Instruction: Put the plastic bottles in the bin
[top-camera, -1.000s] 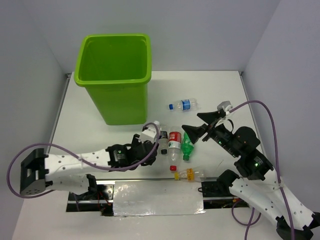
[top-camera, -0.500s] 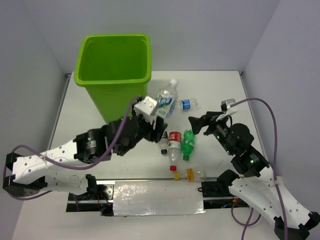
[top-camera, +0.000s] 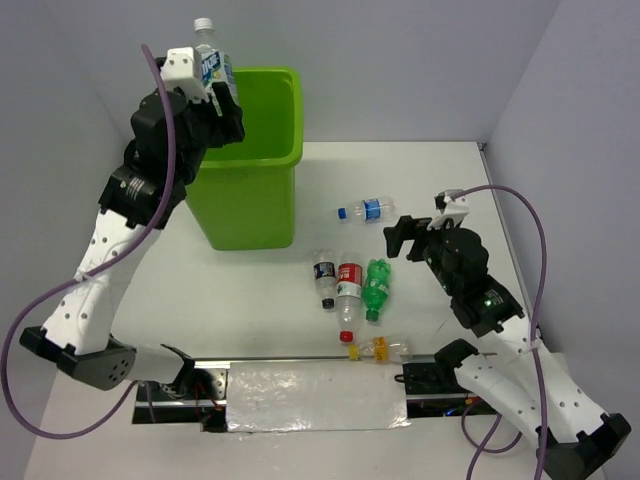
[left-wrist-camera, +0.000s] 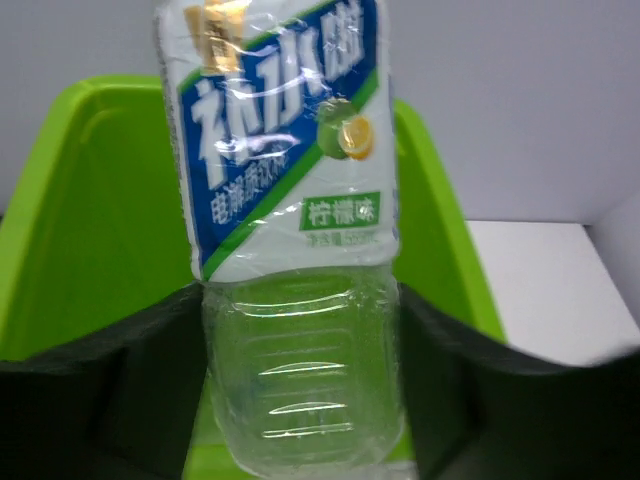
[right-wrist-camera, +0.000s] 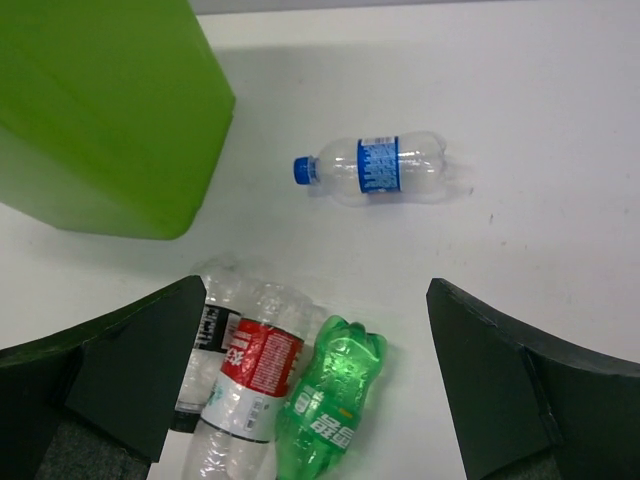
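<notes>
One blue-label bottle (left-wrist-camera: 295, 250) sat clamped at its ribbed waist in the left gripper (top-camera: 205, 100), above the bin (top-camera: 250, 200); prob. empty, light, crushable. Right gripper (top-camera: 415, 232) gaped wide above five other bottles (top-camera: 348, 285) on the table (top-camera: 200, 290).

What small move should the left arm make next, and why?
Probably open the left gripper and let go: it holds a bottle upright above the bin, and the wrist view shows the bin's inside behind and under the bottle.
</notes>
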